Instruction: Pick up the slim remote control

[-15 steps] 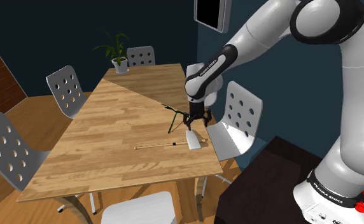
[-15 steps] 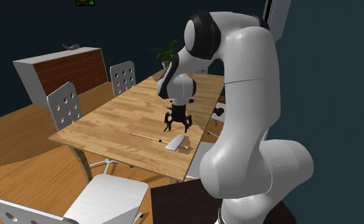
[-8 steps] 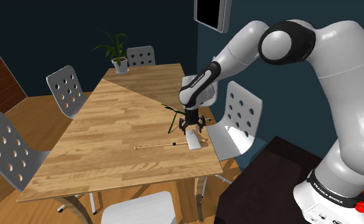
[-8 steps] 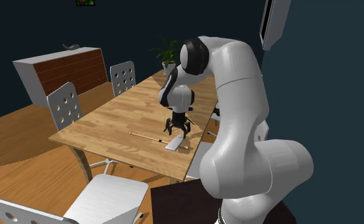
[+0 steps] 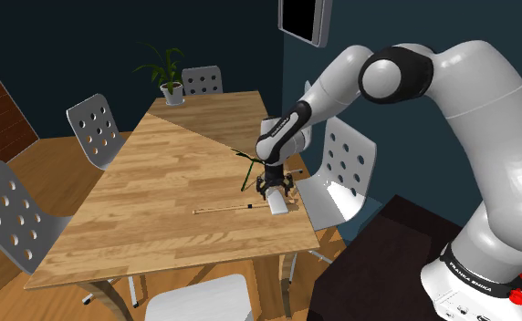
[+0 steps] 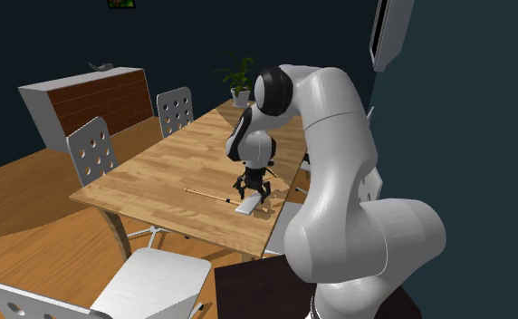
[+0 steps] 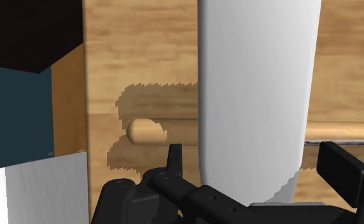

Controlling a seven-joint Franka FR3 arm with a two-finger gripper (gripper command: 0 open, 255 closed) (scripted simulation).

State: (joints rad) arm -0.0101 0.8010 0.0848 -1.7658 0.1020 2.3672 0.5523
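**Step in hand: pre-grasp; gripper (image 7: 256, 154) set over the slim remote control (image 7: 257, 83)**

Fingers (image 7: 174, 159) stand apart, one on each side of the remote, neither seen touching it; the gripper points straight down just above the remote; the remote, drawn white, lies flat on the wooden table (image 5: 150, 182), near the edge on the stand's side; a thin wooden stick (image 5: 221, 210) runs under the remote. Judgement: the next move calls for closing across the remote's narrow width, low enough to catch its thin sides; then a straight lift.
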